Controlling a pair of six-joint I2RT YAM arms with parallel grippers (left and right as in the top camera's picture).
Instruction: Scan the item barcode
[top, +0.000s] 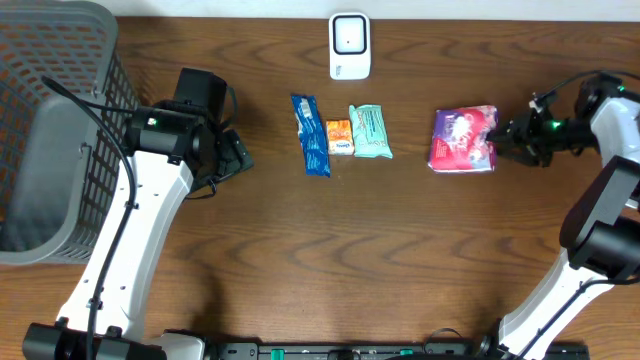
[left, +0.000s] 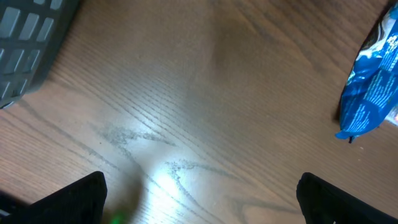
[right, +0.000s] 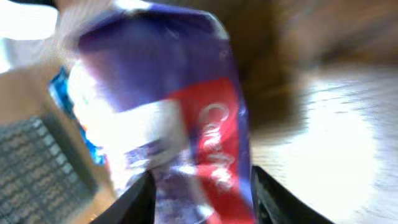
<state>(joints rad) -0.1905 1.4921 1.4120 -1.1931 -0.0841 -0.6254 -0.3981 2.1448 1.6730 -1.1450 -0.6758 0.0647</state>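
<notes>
Step in hand: pick-up. The purple packet (top: 463, 140) is held up off the table (top: 400, 250), in my right gripper (top: 497, 142). Its fingers straddle the packet's edge; whether they are clamped firmly I cannot tell. My left gripper (left: 199, 199) stands wide and empty. Next: secure, present the barcode to the white scanner (top: 349, 45).

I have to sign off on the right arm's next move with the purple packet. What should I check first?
1. The purple and red plastic packet lies between the fingers of the right gripper: ok.
2. Firm hold on it: cannot tell, because the right wrist view is blurred.
3. Barcode side located: cannot tell, since no barcode shows in any view.
4. The white barcode scanner is uncovered at the far edge of the table: ok.
5. The left gripper is open over bare wood, apart from the blue packet: ok.
</notes>
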